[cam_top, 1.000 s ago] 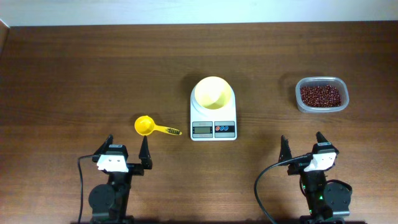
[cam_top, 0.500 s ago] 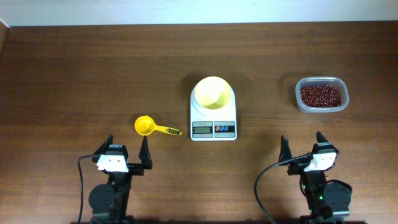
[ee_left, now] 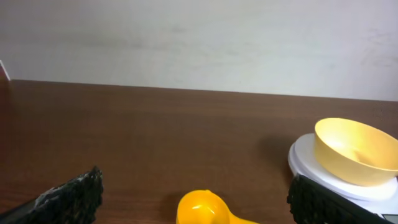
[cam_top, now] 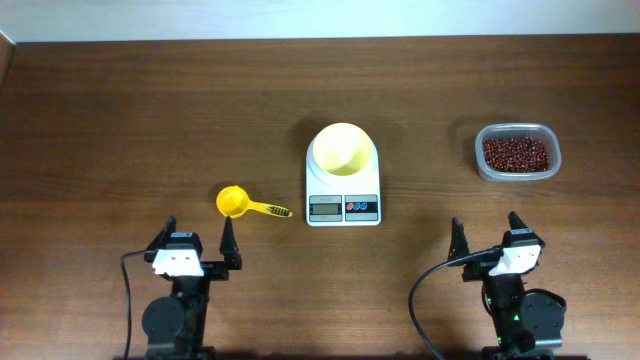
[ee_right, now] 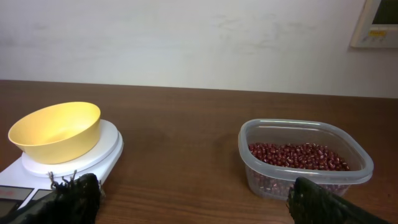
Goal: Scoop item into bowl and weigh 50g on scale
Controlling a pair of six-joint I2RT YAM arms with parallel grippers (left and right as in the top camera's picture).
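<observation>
At the middle of the brown tabletop [cam_top: 150,110] sits the white digital scale [cam_top: 343,207], display facing the arms. The pale-yellow bowl [cam_top: 343,150] rests on its platform, its inside bare yellow. Off to the right, well apart, a clear plastic tub [cam_top: 518,127] contains the heap of red-brown beans [cam_top: 516,154]. A yellow scoop [cam_top: 237,202] lies left of the scale, its handle pointing toward it. Near the front edge, the left gripper [cam_top: 197,235] and right gripper [cam_top: 485,230] both stand spread wide, with nothing between their fingers.
</observation>
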